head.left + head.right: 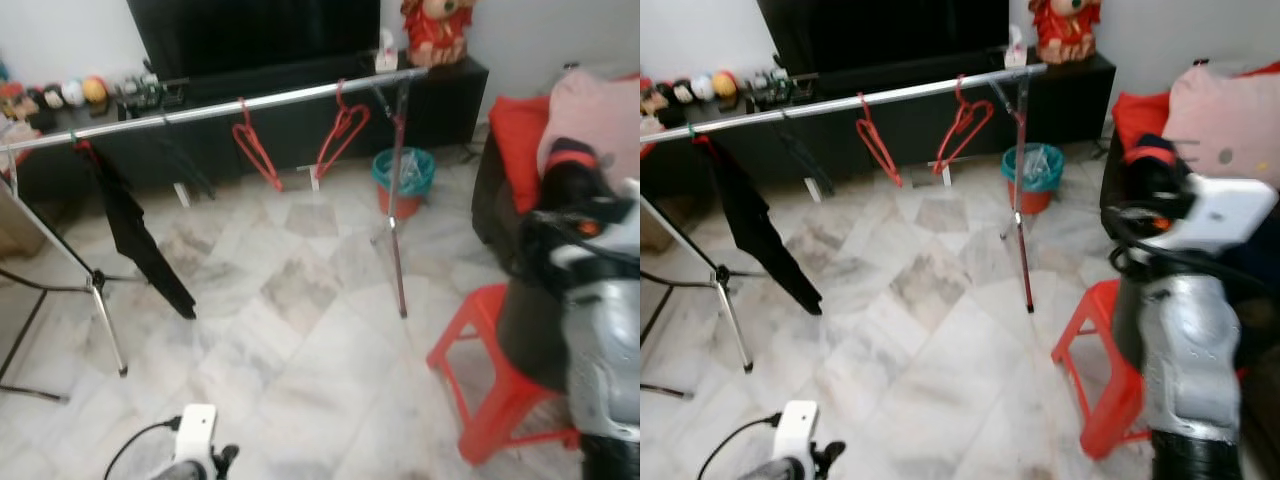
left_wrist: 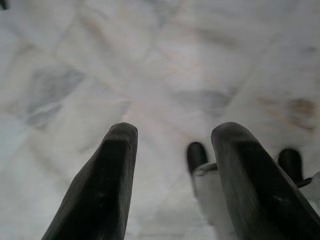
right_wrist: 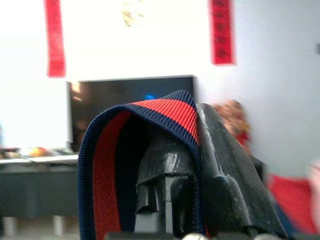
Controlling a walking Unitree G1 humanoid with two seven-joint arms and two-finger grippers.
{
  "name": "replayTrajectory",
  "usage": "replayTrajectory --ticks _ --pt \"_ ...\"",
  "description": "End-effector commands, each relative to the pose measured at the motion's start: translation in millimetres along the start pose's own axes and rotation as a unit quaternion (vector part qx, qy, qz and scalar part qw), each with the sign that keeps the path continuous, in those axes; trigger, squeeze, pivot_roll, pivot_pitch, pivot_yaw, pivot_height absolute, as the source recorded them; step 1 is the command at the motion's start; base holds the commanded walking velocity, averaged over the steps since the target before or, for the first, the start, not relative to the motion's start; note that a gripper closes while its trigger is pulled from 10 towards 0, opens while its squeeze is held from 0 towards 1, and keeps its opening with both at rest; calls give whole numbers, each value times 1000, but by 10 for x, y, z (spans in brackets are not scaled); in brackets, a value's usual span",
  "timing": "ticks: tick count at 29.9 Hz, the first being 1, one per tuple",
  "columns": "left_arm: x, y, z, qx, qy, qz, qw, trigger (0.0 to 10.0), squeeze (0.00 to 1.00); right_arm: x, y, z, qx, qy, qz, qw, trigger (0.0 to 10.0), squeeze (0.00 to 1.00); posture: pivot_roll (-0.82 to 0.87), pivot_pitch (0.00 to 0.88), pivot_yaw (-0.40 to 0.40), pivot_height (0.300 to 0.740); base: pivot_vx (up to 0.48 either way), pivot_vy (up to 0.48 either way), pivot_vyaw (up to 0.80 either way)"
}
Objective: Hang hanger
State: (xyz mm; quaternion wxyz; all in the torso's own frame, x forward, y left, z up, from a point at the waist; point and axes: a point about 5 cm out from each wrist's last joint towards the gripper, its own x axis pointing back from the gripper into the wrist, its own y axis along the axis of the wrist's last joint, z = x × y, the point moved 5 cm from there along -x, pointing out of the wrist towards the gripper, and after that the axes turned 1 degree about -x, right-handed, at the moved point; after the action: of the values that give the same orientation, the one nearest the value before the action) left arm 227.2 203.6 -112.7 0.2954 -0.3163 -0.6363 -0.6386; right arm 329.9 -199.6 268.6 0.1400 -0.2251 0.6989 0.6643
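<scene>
Right wrist view, our right gripper clamped on red-and-navy garment, left gripper fingers apart, teal bin contents unclear.

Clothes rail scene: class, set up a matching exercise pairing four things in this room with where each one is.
Things:
1. red hangers
2. black garment
3. teal bin
4. red stool

Places:
A. on the floor behind the rail's right-hand leg
B. hanging near the rail's left end
C. hooked on the middle of the rail
D. on the floor beside the robot's right arm

Pairs: 1-C, 2-B, 3-A, 4-D
</scene>
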Motion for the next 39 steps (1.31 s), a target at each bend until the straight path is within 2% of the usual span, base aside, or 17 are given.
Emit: replayTrajectory --ticks 1,13,27,35,39 --pt "8 -22 18 6 1 0 1000 10000 0 -24 139 80 6 22 -26 999 10000 0 -175 0 104 740 0 424 0" --pt "65 -136 177 11 13 11 1000 10000 0 -47 176 224 8 55 -33 998 10000 0 -176 0 105 740 0 429 0" --pt "52 -104 143 11 9 6 1000 10000 0 -60 216 283 11 69 -38 997 10000 0 -172 0 106 740 0 401 0" --pt "53 -112 137 6 7 7 1000 10000 0 -9 7 229 2 51 -5 999 10000 0 -167 0 106 740 0 0 0" --pt "53 -113 137 8 7 7 1000 10000 0 5 -29 251 -4 51 -1 999 10000 0 -164 0 104 740 0 0 0"
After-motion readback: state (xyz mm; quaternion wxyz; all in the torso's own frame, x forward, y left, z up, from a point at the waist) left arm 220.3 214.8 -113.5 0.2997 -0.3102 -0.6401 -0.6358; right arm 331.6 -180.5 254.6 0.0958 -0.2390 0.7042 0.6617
